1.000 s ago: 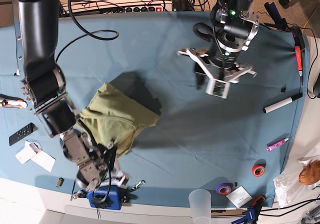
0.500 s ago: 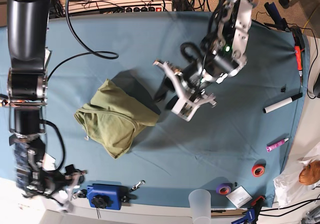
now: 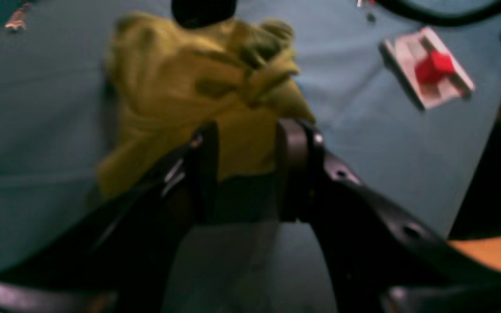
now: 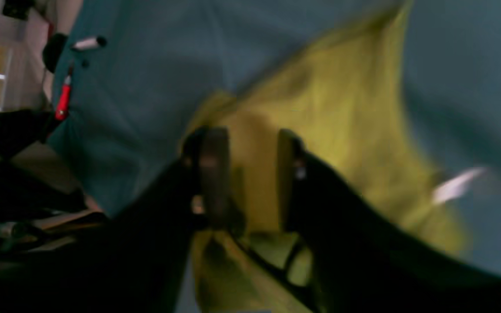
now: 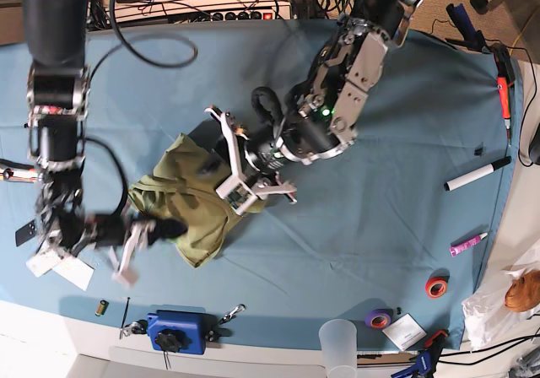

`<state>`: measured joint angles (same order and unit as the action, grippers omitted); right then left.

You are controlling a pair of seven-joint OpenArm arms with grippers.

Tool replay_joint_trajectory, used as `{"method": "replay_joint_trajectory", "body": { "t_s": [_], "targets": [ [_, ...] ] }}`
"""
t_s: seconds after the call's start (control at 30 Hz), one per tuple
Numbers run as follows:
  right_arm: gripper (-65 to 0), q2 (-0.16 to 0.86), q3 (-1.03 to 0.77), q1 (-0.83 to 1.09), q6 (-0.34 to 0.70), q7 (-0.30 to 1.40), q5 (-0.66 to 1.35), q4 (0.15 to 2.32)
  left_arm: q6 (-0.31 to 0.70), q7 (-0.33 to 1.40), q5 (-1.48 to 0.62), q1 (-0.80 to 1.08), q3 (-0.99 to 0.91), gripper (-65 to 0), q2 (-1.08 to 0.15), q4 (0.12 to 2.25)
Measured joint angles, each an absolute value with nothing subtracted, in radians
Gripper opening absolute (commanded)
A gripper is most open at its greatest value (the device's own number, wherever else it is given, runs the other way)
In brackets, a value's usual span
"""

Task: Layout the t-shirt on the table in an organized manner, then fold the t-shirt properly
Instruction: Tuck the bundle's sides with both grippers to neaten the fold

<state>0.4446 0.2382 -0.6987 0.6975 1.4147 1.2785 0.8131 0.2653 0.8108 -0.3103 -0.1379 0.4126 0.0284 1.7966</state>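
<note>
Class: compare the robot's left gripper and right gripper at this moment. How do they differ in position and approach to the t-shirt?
The left gripper comes over the t-shirt from its far, table-centre side; the right gripper comes from its near, outer corner. The left jaws stand wider. Both sit at the bunched shirt's edges with fabric showing between their jaws.

1. t-shirt [image 5: 198, 205] bunched on the table [image 5: 363, 243], left of centre in base view.
2. left gripper [image 5: 245, 184] over the shirt's right edge.
3. right gripper [image 5: 139, 234] at the shirt's left edge.
4. marker [image 5: 477, 174], tape rolls [image 5: 436, 288] along the table's right side.
</note>
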Motion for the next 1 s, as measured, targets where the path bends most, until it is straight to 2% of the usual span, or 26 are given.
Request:
{"method": "replay_joint_trajectory", "body": {
  "t_s": [0.1,0.2,0.4,0.47,0.63,0.77,0.9,0.97,1.0],
  "targets": [
    [-60.6,0.414,0.237,-0.615,0.696,1.410,1.324,0.814,0.263,0.813,-0.273,-0.145,0.407,-44.4,0.027,1.782],
    [-60.8,0.377,0.237,-0.543,0.698,1.401,1.362,0.816,0.263,0.813,-0.274,-0.145,0.398,-44.4,0.027,1.782],
    [-60.8,0.325,0.227,-0.477,0.714,1.351,1.139,0.834,0.263,0.846,-0.273,-0.145,0.397,-44.4,0.027,1.782],
    [-61.9,0.318,0.213,-0.480,0.716,1.357,1.118,0.836,0.263,0.870,-0.273,-0.145,0.397,-44.4,0.026,1.782],
    [-63.3,0.299,0.011,-0.495,0.703,1.410,1.095,0.823,0.240,0.925,-0.273,-0.145,0.397,-44.4,0.025,1.782],
    [-63.3,0.324,-0.175,-0.531,0.696,1.408,1.036,0.818,0.218,0.957,-0.269,-0.144,0.397,-44.4,0.019,1.810],
    [-63.3,0.322,-0.284,-0.538,0.691,1.411,1.216,0.817,0.217,0.984,-0.195,-0.145,0.397,-44.4,0.020,1.895],
    [-63.4,0.323,-0.328,-0.538,0.693,1.412,1.338,0.817,0.155,0.996,-0.126,-0.144,0.397,-45.8,0.021,1.939],
    [-63.7,0.330,-0.350,-0.540,0.694,1.413,1.377,0.817,0.121,0.997,-0.073,-0.144,0.396,-48.7,0.022,1.953]
  ]
}}
